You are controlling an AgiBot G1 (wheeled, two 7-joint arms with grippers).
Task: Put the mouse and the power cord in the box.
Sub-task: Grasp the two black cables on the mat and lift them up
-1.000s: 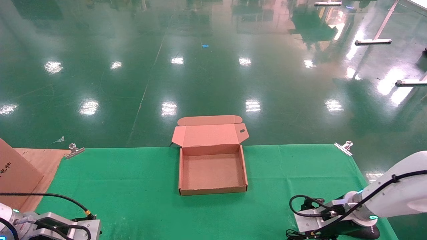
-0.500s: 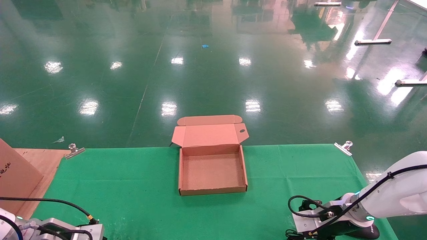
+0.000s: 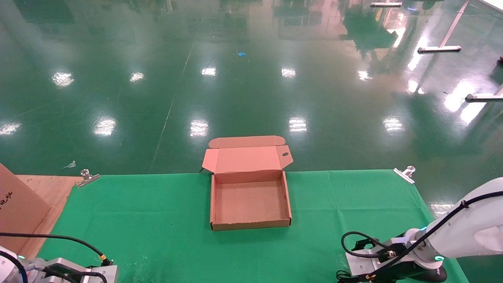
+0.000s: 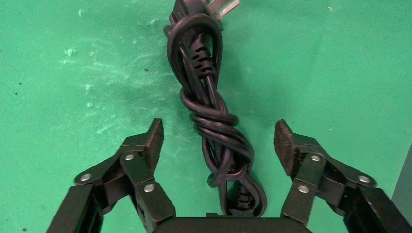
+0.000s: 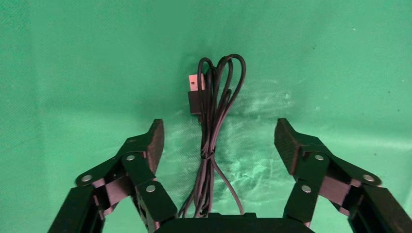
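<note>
Box point(image 3: 250, 204) sits on the green cloth of the counter point(image 3: 157, 220), midway along the far edge. Lid hinged back and open, hanging past the far edge over the floor. Interior bare.

Left gripper point(image 4: 217, 141) low over the cloth at the near left corner of the counter, fingers point(image 4: 151, 141) spread wide, holding nothing. Power cord point(image 4: 209, 111) lies flat on the cloth between the spread fingers: black cable knotted into a tight bundle, plug with metal prongs at the end away from the gripper. Neither pad touches the cord; cloth is visible on both sides.

Right gripper point(image 5: 217, 141) low at the near right corner, also spread open and holding nothing. Thin black mouse cable point(image 5: 214, 131) lies bundled between its fingers point(image 5: 291, 143), USB plug beside the loop at the end away from the gripper, untouched. Mouse point(image 3: 434, 274) body shows only partly in the head view, dark and glossy under the right wrist at the near edge.

Larger brown carton point(image 3: 15, 208) stands at the left edge, on bare wood beside the cloth. Metal clips point(image 3: 87, 177) pin the cloth at both far corners.
</note>
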